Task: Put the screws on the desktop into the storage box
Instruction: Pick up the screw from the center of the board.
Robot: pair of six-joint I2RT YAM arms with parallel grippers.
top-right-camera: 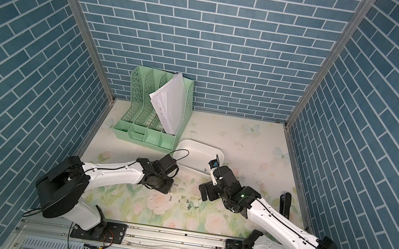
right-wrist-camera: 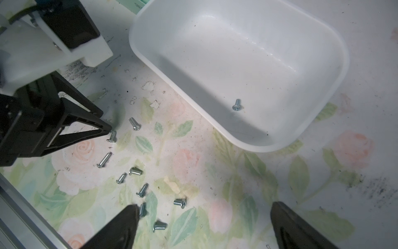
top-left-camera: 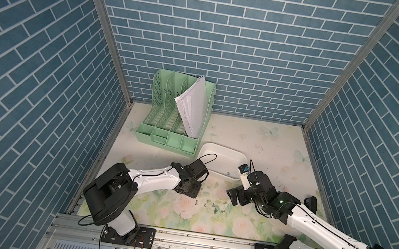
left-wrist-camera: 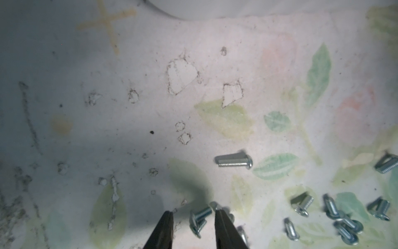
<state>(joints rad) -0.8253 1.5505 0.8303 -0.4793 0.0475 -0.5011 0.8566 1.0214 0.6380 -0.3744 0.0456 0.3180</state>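
**One screw (right-wrist-camera: 236, 105) boxed, about ten left on the desktop (top-left-camera: 257, 144)**

About ten more screws (right-wrist-camera: 121, 178) lie loose near the desktop's front edge, so we judge the job barely begun. They're tiny, shiny silver, with threaded shanks and round heads. The left gripper (left-wrist-camera: 192, 213) sits low over them, thin black jaws part-open astride a single screw (left-wrist-camera: 199, 216), not yet pinching it. The right gripper (right-wrist-camera: 204, 226) hovers beside the pile, jaws spread wide, empty. The print is matte, floral, scuffed dark in spots. Mid-desktop, just past the pile, sits the storage box (right-wrist-camera: 247, 54): smooth white plastic, shallow, rounded corners. Toward the far-left corner: a mint slotted file rack (top-left-camera: 167, 115) holding white papers (top-left-camera: 192, 108).
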